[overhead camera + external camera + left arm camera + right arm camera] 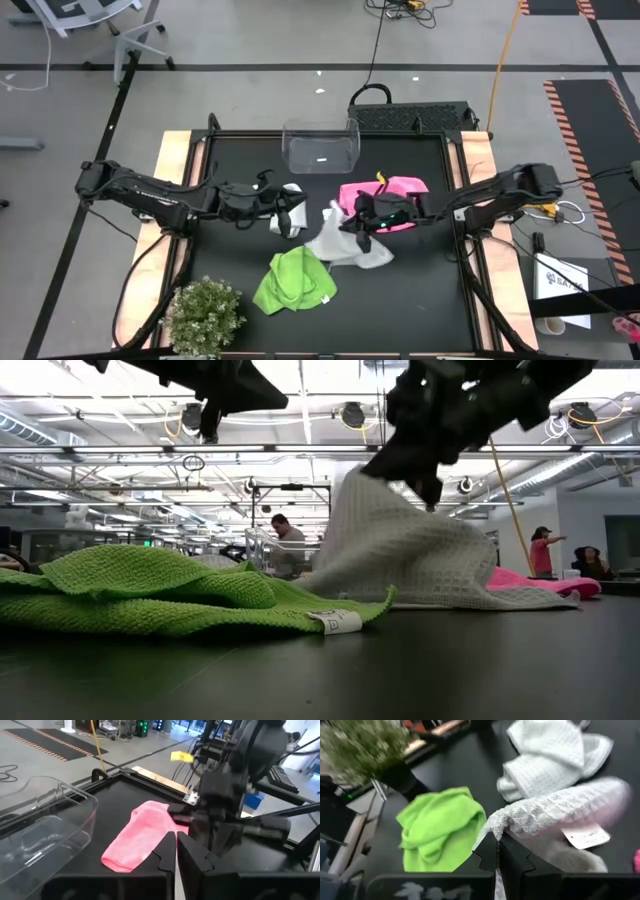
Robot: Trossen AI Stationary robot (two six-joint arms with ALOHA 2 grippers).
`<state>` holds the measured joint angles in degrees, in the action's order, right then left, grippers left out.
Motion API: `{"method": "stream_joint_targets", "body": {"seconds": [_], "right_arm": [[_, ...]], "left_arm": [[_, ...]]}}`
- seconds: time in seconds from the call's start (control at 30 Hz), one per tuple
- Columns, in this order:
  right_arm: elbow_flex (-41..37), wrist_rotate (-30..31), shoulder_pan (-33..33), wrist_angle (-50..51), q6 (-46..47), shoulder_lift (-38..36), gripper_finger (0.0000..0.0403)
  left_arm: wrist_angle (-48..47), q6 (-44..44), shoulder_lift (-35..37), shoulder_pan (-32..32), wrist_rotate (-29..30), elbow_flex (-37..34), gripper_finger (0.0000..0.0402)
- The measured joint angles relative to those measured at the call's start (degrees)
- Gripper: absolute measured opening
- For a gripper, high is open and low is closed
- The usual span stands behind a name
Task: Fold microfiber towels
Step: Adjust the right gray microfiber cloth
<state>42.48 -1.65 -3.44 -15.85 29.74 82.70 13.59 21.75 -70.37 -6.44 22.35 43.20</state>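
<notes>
White towel (350, 245) mid-desk, one edge lifted into a peak, rest draped on the black desk (420, 300). Right gripper (362, 228) clenched on that raised edge; right wrist view shows the waffle cloth pinched right at the fingers (512, 865) with a label tag hanging, which the high view can't resolve. Low view shows the tent shape (400, 550) rising off the surface. Second white towel (291, 210) at 9 o'clock of the first, crumpled, under the left gripper (283, 214); its fingers (192, 857) are pressed together, nothing visibly between them in the left wrist view, and the high view doesn't settle contact with the cloth. Lime green towel (294, 280) bunched at 7 o'clock of the lifted one, near the front. Pink towel (395, 190) at 1 o'clock, partly under the right arm; left wrist view shows it lying flat. Clear bin (320, 148) at 12 o'clock, desk's far edge. Small plant (205, 315) at front-left corner.
</notes>
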Motion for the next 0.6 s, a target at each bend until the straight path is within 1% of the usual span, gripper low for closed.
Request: {"method": "stream_joint_targets", "body": {"seconds": [0.07, 0.17, 0.27, 0.43, 0.53, 0.6], "right_arm": [[0.08, -0.24, -0.02, -2.97, -0.01, 2.79, 0.0000], [0.09, -2.21, 0.00, -6.15, -0.19, 6.16, 0.0001], [0.09, -3.09, 0.07, -5.99, 0.12, 7.21, 0.0014], [0.07, -3.10, 0.38, -3.97, -0.27, 5.92, 0.0060], [0.31, -3.14, 1.17, -3.62, -0.78, 3.66, 0.0089], [0.29, -3.04, 1.71, -1.52, -2.86, 0.85, 0.0104]], "left_arm": [[-0.07, -0.05, -0.05, 0.00, 0.00, -0.01, 0.0005], [-0.04, -0.02, 0.00, 0.09, 0.07, 0.00, 0.0003], [-0.20, 0.00, -0.02, 0.20, 0.09, 0.00, 0.0012], [-0.33, -0.05, -0.02, 0.20, 0.15, 0.00, 0.0027], [-0.33, 0.00, -0.02, 0.20, 0.17, 0.00, 0.0025], [-0.42, -0.02, -0.02, 0.20, 0.15, 0.00, 0.0020]]}}
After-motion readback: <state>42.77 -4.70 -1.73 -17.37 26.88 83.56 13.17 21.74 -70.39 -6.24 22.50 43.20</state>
